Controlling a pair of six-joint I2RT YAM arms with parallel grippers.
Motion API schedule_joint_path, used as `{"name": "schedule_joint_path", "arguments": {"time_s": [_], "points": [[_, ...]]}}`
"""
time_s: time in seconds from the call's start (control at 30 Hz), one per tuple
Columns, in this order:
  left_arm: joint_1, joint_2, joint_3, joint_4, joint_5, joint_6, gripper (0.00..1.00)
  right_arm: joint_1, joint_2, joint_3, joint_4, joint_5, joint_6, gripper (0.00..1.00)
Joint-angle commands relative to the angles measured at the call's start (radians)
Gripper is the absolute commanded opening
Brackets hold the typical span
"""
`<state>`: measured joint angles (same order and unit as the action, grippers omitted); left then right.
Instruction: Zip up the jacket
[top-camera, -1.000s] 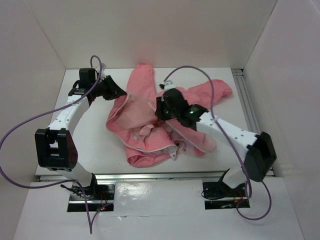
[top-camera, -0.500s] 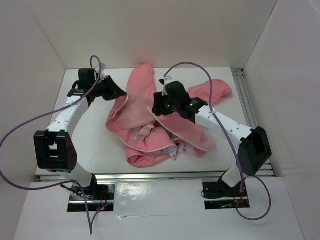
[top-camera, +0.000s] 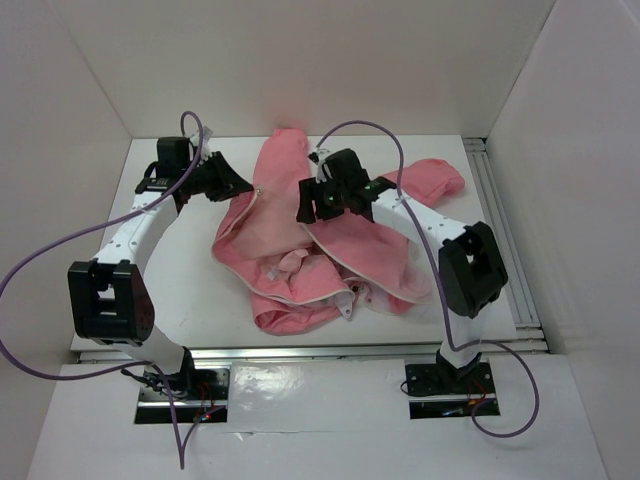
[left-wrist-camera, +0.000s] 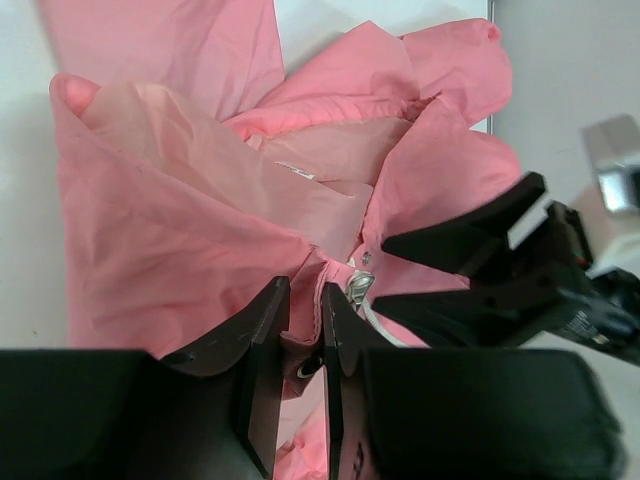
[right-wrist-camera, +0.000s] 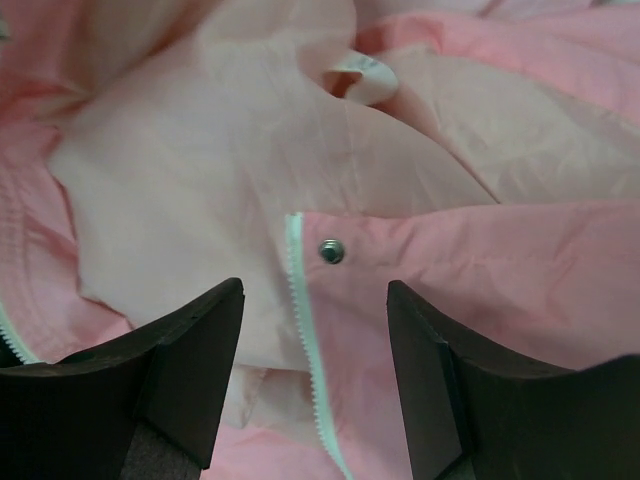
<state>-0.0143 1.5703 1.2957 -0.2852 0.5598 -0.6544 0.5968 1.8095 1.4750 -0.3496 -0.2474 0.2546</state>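
The salmon-pink jacket (top-camera: 300, 250) lies crumpled and open in the middle of the table, its paler lining (right-wrist-camera: 200, 160) showing. My left gripper (top-camera: 244, 187) is at the jacket's far left edge. In the left wrist view it (left-wrist-camera: 305, 292) is shut on a fold of the pink front edge, right beside the metal zipper slider (left-wrist-camera: 360, 286). My right gripper (top-camera: 309, 207) is open above the jacket's middle. In the right wrist view it (right-wrist-camera: 315, 292) straddles the white zipper edging (right-wrist-camera: 305, 330) and a metal snap (right-wrist-camera: 331, 250) without touching them.
White walls close in the table on the left, back and right. A metal rail (top-camera: 500, 225) runs along the table's right side. The right sleeve (top-camera: 435, 178) reaches toward the far right corner. Purple cables (top-camera: 375, 135) loop above both arms.
My right gripper has moved toward the far left over the jacket, and its arm has swung inward. The left arm and its hold have not changed.
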Motion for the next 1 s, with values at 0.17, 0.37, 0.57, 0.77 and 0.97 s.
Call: {"name": "schedule_joint_path", "arguments": {"time_s": [0.17, 0.37, 0.57, 0.77, 0.97], "points": [[0.002, -0.021, 0.005, 0.009, 0.015, 0.019, 0.00, -0.072, 0.076, 0.027, 0.044, -0.135, -0.023, 0.67], [0.002, -0.021, 0.005, 0.009, 0.015, 0.019, 0.00, -0.072, 0.119, 0.036, 0.081, -0.180, -0.014, 0.64], [0.002, -0.021, 0.014, 0.000, 0.015, 0.028, 0.00, -0.072, 0.139, 0.036, 0.138, -0.245, 0.006, 0.57], [0.002, -0.021, 0.014, 0.000, 0.015, 0.029, 0.00, -0.072, 0.139, 0.036, 0.167, -0.271, 0.015, 0.56], [0.002, -0.021, 0.014, 0.000, 0.015, 0.029, 0.00, -0.063, 0.159, 0.059, 0.143, -0.283, 0.006, 0.56]]}}
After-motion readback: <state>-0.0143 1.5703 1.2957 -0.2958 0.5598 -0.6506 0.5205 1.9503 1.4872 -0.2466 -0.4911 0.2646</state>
